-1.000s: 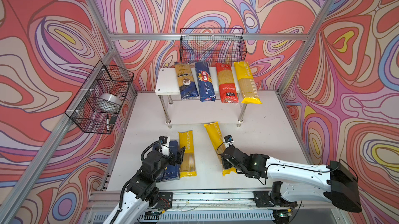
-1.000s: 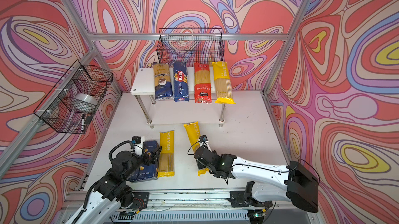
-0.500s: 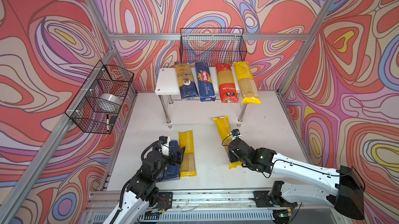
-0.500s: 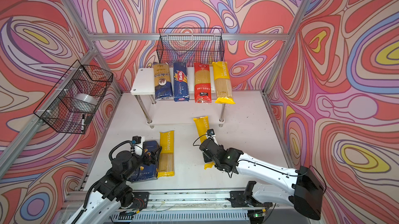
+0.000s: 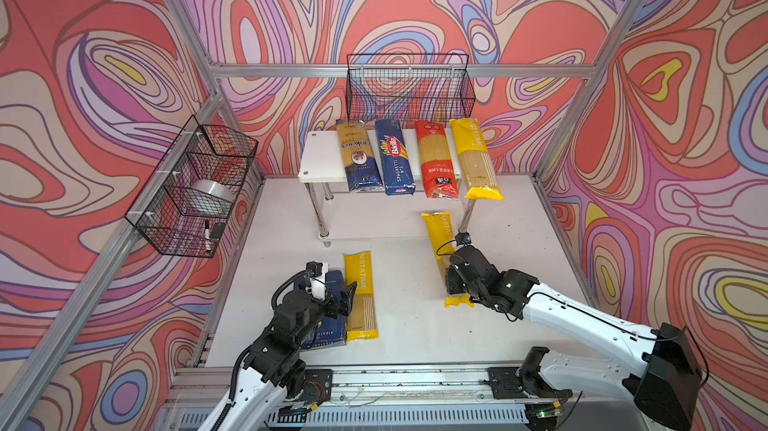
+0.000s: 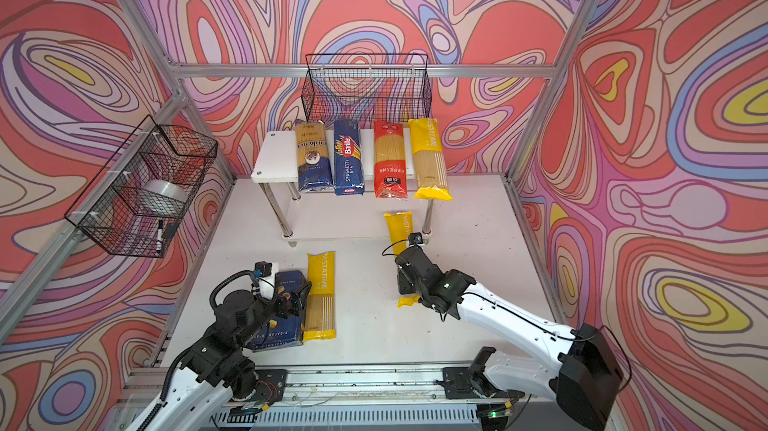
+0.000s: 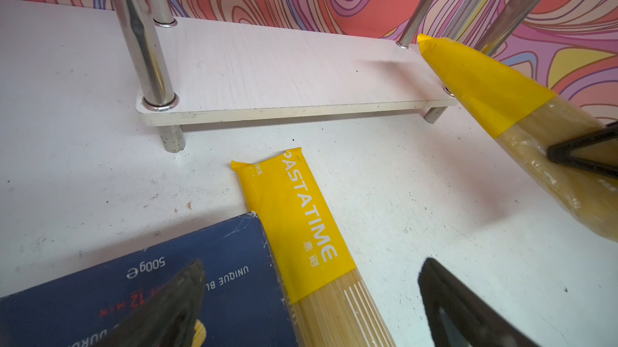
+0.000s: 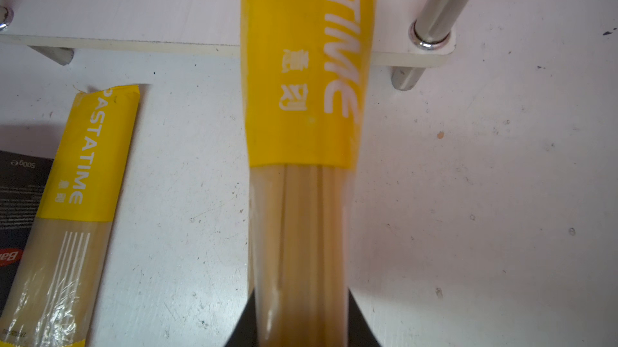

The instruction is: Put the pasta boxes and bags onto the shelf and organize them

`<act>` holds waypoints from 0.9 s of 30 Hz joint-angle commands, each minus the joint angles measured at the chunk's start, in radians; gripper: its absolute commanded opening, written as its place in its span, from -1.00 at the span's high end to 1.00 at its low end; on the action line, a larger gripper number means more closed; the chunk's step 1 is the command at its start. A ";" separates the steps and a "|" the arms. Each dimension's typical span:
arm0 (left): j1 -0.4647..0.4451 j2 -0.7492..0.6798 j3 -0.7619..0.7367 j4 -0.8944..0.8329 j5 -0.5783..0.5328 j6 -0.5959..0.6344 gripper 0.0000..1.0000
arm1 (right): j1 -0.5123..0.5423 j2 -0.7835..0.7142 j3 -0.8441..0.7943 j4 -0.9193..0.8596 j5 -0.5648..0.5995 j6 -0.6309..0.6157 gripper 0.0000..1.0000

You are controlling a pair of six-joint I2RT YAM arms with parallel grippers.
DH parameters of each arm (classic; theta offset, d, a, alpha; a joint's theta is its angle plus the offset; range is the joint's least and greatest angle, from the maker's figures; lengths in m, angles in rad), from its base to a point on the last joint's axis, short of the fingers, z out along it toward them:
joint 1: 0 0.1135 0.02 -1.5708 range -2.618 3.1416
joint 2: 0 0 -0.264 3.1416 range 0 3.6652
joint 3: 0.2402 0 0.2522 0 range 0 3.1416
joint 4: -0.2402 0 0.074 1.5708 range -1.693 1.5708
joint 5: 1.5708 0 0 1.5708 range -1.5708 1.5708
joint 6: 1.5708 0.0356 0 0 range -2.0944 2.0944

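Right tool grips bag; shelf holds four packs.

Both top views: high at cell front, tilted down twd rear, whole table + shelf in shot; near-identical, small sideways offset
L wrist cam: low, close, faces lower board
R wrist cam: v. close, looks along yellow bag, same board shared

We record left arm and right arm white-shelled, black-jointed, with looped black cables; left gripper fingers black, triangular.
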 commanded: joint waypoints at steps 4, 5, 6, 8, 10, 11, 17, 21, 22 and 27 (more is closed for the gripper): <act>0.007 0.003 -0.006 -0.010 -0.001 -0.009 -1.00 | -0.100 0.065 0.081 0.175 -0.065 -0.068 0.94; 0.007 0.004 -0.005 -0.009 0.000 -0.009 -1.00 | -0.112 0.079 0.089 0.185 -0.076 -0.073 0.94; 0.006 0.005 -0.005 -0.009 0.000 -0.008 -1.00 | -0.120 0.093 0.096 0.193 -0.081 -0.078 0.94; 0.007 0.010 -0.005 -0.007 0.000 -0.008 -1.00 | -0.132 0.118 0.113 0.209 -0.086 -0.088 0.94; 0.007 0.011 -0.003 -0.006 0.001 -0.008 -1.00 | -0.141 0.138 0.125 0.225 -0.088 -0.096 0.94; 0.007 0.012 -0.003 -0.006 0.002 -0.008 -1.00 | -0.147 0.147 0.130 0.233 -0.089 -0.096 0.94; 0.006 0.007 -0.004 -0.009 0.000 -0.008 -1.00 | -0.184 0.185 0.144 0.291 -0.094 -0.099 0.95; 0.007 0.004 -0.005 -0.010 -0.002 -0.008 -1.00 | -0.206 0.213 0.162 0.311 -0.092 -0.108 0.95; 0.007 0.004 -0.005 -0.009 -0.001 -0.008 -1.00 | -0.212 0.220 0.168 0.314 -0.093 -0.110 0.95; 0.006 0.006 -0.005 -0.007 0.001 -0.007 -1.00 | -0.244 0.258 0.192 0.334 -0.097 -0.125 0.95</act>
